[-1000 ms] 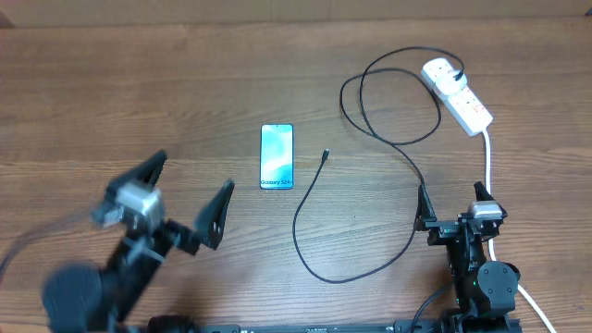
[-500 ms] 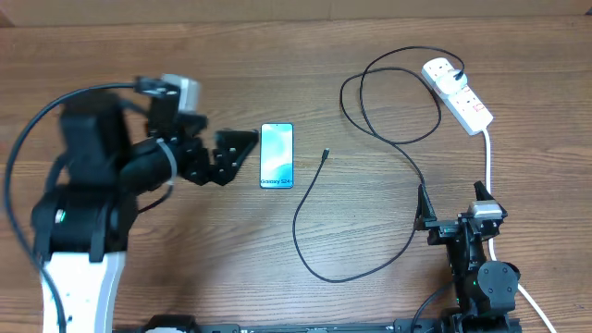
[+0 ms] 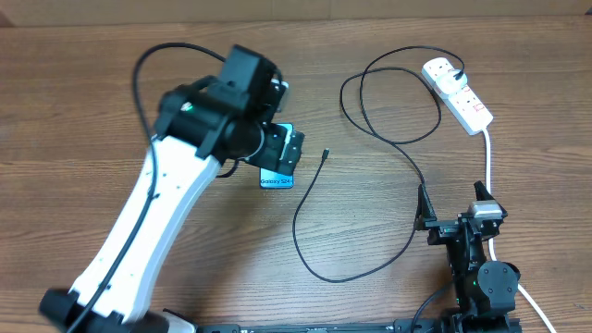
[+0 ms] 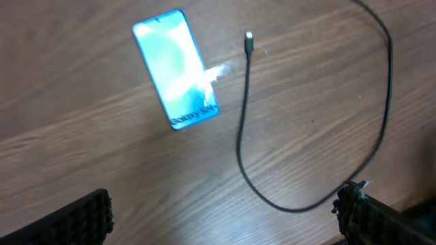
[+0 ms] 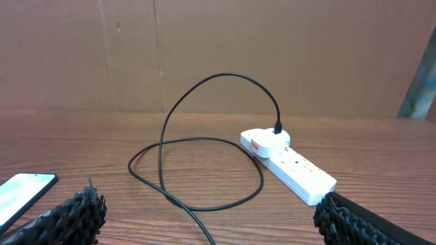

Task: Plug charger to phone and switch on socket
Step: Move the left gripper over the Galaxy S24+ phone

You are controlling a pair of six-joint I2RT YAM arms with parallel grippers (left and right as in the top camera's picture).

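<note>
The phone (image 3: 276, 178) lies flat, its cyan screen up; my left gripper (image 3: 282, 150) hangs open above it and covers its far end from overhead. In the left wrist view the phone (image 4: 176, 68) shows whole, with the charger's connector tip (image 4: 248, 37) on the wood just right of it and my open left gripper (image 4: 221, 224) holding nothing. The black charger (image 3: 314, 268) loops across the table to its plug (image 3: 460, 74) in the white socket (image 3: 470, 104). My right gripper (image 3: 453, 205) rests open at the front right, facing the socket (image 5: 293, 167) and cable (image 5: 204, 150).
The socket's thick white cord (image 3: 488, 162) runs down the right side past the right arm's base. A brown cardboard wall (image 5: 204, 47) stands behind the table. The left arm's white link (image 3: 139, 231) spans the table's left half.
My left arm has swung from the front left of the table up and right until its open gripper hangs over the phone. The right arm, cable and socket have not moved.
</note>
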